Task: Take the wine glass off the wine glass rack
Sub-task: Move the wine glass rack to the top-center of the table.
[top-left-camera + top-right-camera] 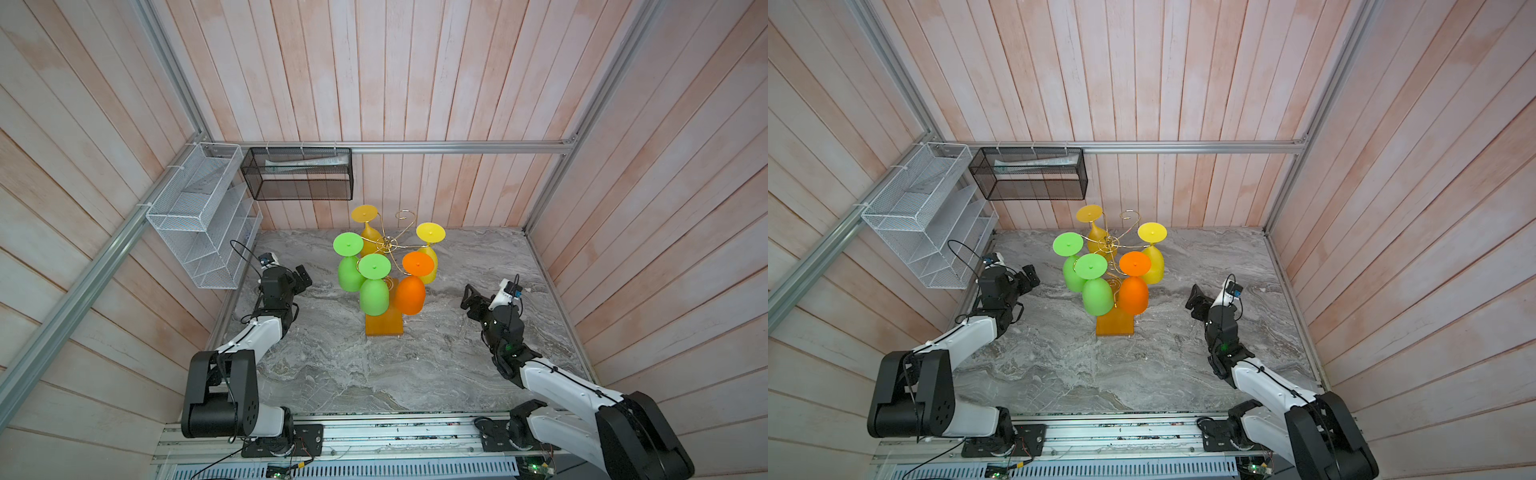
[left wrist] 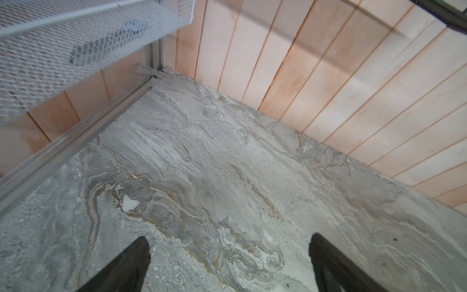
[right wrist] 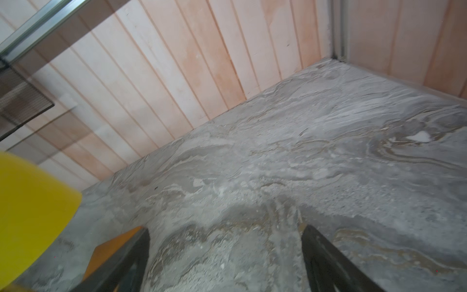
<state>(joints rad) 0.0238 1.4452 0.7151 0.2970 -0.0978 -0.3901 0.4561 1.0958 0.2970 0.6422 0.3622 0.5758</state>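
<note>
While the left gripper (image 1: 305,276) and right gripper (image 1: 467,298) are gaping empty off to the sides, I'm seeing nothing done yet. Five wine glasses (image 1: 374,297) are hanging bowl-down on the wine glass rack (image 1: 384,326), mid-table (image 1: 415,374) near the back wall (image 1: 415,83) — none lifted off. I'm finding no legible writing.
</note>
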